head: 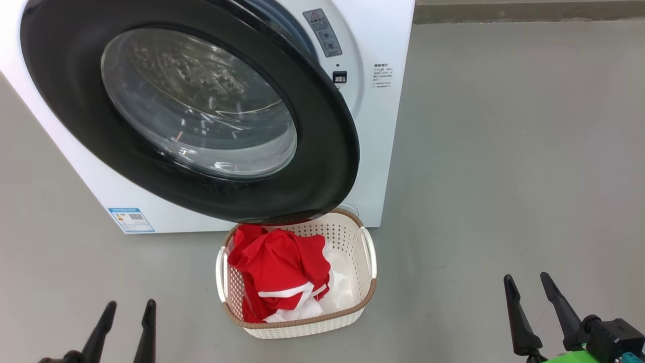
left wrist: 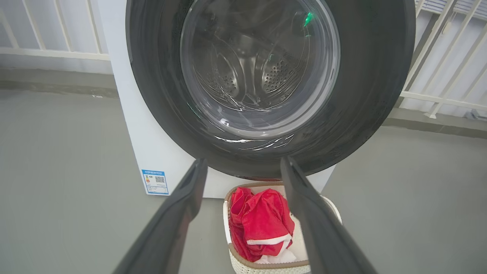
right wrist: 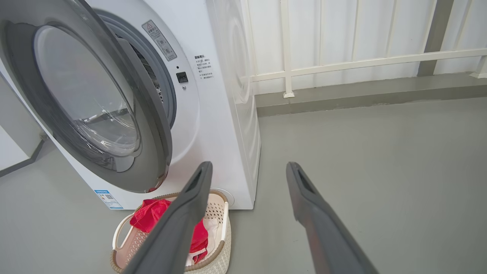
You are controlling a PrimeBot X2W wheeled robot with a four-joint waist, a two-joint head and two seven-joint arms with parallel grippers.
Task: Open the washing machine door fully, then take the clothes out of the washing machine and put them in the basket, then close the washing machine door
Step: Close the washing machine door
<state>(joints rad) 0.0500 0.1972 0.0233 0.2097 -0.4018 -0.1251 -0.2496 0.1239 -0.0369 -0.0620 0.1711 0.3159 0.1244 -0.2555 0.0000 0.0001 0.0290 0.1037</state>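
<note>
Right wrist view shows the washing machine door point(right wrist: 87, 95) ajar (face-on in left's).

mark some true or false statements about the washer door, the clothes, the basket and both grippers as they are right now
1. The red clothes lie in the basket. True.
2. The washing machine door is shut tight against the washing machine. False: it stands ajar, with a gap along its right side.
3. The left gripper holds a garment. False: it is open and empty.
4. The right gripper is open and holds nothing. True.
5. The basket stands on top of the washing machine. False: it stands on the floor in front of it, under the door's lower edge.
</note>
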